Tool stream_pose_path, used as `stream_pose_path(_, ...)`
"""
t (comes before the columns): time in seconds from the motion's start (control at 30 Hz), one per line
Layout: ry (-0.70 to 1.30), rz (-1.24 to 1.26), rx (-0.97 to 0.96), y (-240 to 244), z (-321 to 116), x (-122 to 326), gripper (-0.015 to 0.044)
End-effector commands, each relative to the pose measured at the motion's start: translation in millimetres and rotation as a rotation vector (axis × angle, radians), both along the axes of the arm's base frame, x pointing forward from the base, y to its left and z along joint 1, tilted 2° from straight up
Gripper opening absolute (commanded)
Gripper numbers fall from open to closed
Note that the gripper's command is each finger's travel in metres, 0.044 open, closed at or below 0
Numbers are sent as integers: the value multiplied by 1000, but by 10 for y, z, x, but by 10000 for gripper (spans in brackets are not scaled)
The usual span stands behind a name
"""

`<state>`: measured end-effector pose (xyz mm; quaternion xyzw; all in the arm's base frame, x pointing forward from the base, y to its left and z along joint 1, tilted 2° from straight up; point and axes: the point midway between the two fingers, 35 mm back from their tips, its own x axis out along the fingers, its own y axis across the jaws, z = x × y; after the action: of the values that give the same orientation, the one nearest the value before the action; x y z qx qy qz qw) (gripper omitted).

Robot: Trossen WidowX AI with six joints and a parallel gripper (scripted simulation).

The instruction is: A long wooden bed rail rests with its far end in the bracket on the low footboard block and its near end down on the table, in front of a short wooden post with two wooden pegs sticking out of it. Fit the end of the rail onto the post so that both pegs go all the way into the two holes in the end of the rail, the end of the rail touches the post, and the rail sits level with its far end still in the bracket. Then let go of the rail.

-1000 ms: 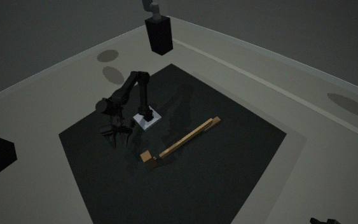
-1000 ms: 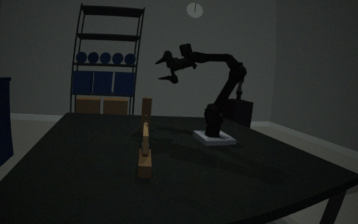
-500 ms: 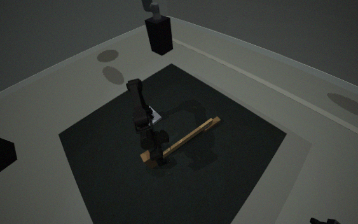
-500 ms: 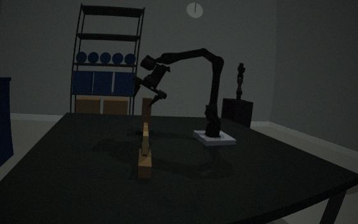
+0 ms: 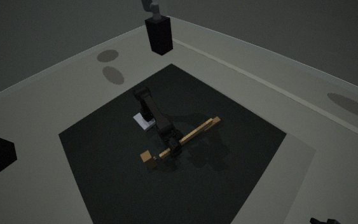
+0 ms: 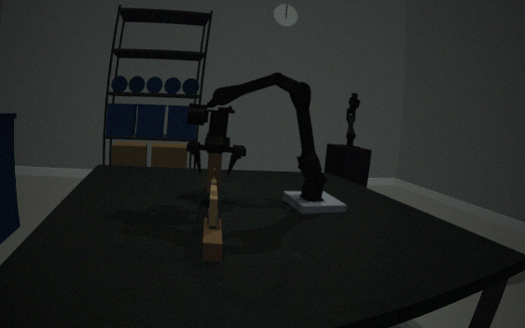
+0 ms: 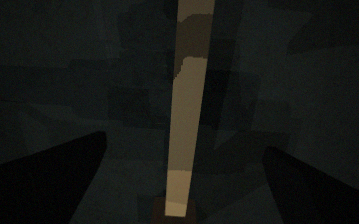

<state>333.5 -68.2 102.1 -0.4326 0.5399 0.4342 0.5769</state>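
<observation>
The long wooden rail [image 5: 193, 134] [image 6: 213, 205] [image 7: 186, 110] slopes down from the low footboard block [image 5: 217, 119] [image 6: 212, 248], where its far end sits in the bracket. Its near end is low at the table, a short gap from the upright wooden post [image 5: 145, 156] [image 6: 214, 162]. Two small pegs [image 5: 154, 158] stick out of the post toward the rail. My gripper [image 5: 175, 153] [image 6: 214, 173] [image 7: 185, 146] is wide open and empty, pointing down above the near part of the rail. In the wrist view the rail runs between the open fingers. The rail's holes are not visible.
The arm's white base plate [image 5: 144, 121] [image 6: 315, 205] stands on the dark table [image 5: 139, 191] [image 6: 134, 280] to one side of the rail. A shelf rack [image 6: 159, 54] and a dark pedestal [image 5: 159, 35] [image 6: 349, 160] stand beyond the table.
</observation>
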Motion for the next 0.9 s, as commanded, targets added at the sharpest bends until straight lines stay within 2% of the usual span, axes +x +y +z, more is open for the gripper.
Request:
stream_pose_path(0.0, 14, 5, -4, 11, -77, 6, 440)
stream_pose_path(0.87, 14, 5, -4, 24, -504, 28, 440)
